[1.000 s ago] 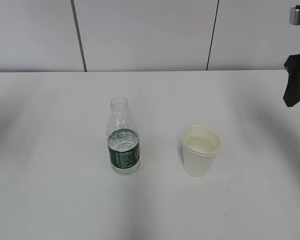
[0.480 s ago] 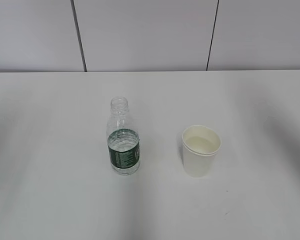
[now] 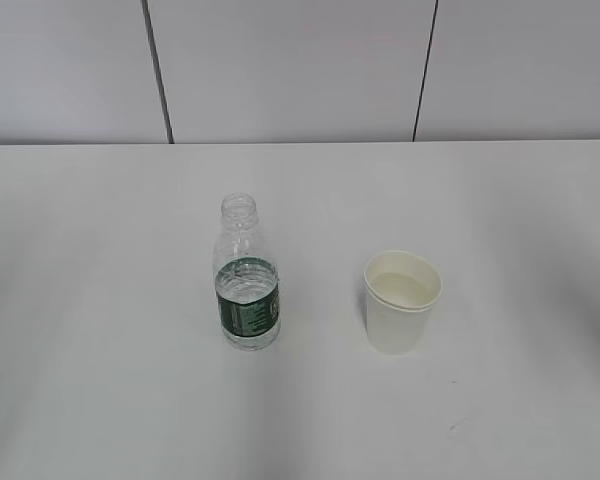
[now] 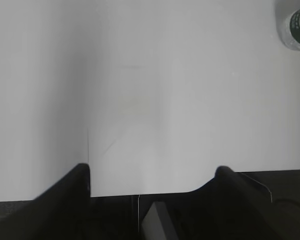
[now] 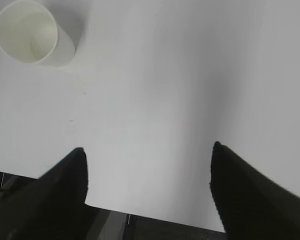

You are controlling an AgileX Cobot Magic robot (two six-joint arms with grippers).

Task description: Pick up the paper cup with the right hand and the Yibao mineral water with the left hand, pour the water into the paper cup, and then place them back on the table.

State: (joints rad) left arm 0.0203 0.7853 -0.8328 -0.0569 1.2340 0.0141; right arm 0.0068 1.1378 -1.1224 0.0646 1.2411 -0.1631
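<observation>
The Yibao mineral water bottle (image 3: pixel 246 275) stands upright and capless on the white table (image 3: pixel 100 400), left of centre; its base shows at the top right of the left wrist view (image 4: pixel 296 24). The paper cup (image 3: pixel 402 300) stands upright to its right with water inside, and shows at the top left of the right wrist view (image 5: pixel 32 34). Neither arm appears in the exterior view. My left gripper (image 4: pixel 152 172) is open and empty over the table's near edge, far from the bottle. My right gripper (image 5: pixel 147 150) is open and empty, well away from the cup.
A pale panelled wall (image 3: pixel 300 70) with dark seams runs behind the table. The table's front edge shows in both wrist views, with dark floor below it (image 5: pixel 155 227). A few tiny specks (image 3: pixel 454 378) lie near the cup.
The right arm, seen at the exterior view's far right edge a second ago, has withdrawn out of view. Bottle and cup have not moved.
</observation>
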